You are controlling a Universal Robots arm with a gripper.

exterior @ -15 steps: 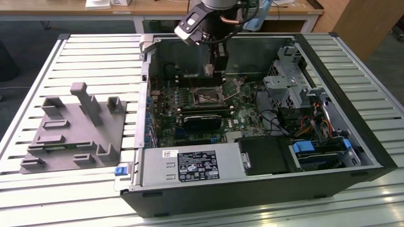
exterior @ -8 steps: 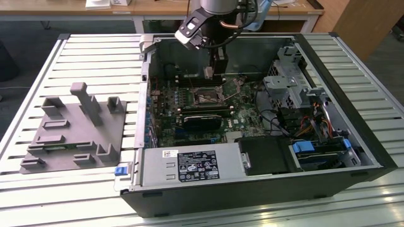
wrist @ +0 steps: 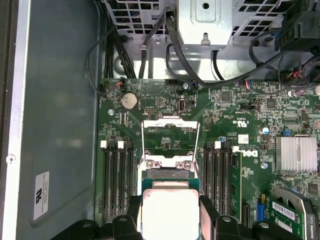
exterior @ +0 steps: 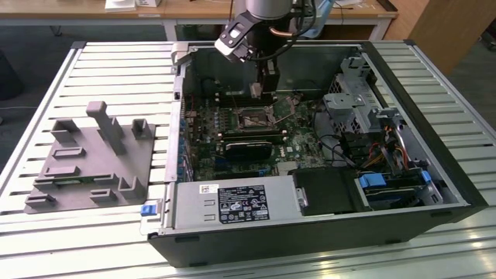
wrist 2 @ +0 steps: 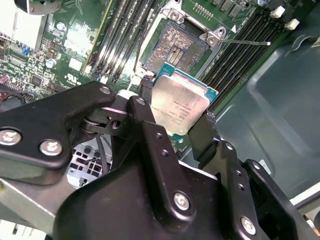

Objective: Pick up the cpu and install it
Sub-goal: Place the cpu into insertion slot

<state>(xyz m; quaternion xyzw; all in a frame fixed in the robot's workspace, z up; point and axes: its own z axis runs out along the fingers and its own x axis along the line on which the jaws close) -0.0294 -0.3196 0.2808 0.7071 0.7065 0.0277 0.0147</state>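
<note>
The cpu [wrist 2: 181,106], a flat square chip with a shiny silver top on a green edge, sits between my black fingers [wrist 2: 204,134] in both wrist views. My gripper [wrist 2: 175,117] is shut on its two opposite sides. The cpu [wrist: 168,212] hangs just above the motherboard, beside the open socket [wrist 2: 177,45], whose bare contact field shows. In the first wrist view the socket's metal frame [wrist: 170,134] is flipped up. In the exterior view my gripper [exterior: 261,92] reaches down into the open computer case [exterior: 326,229], a little behind the socket [exterior: 254,120].
Memory slots [wrist: 116,180] flank the socket, with a green memory stick [wrist: 236,181] in one. A silver heat sink [wrist: 296,155] and drive cage cables [wrist: 180,50] lie nearby. A grey plastic tray [exterior: 89,160] rests on the slatted table at the exterior view's left.
</note>
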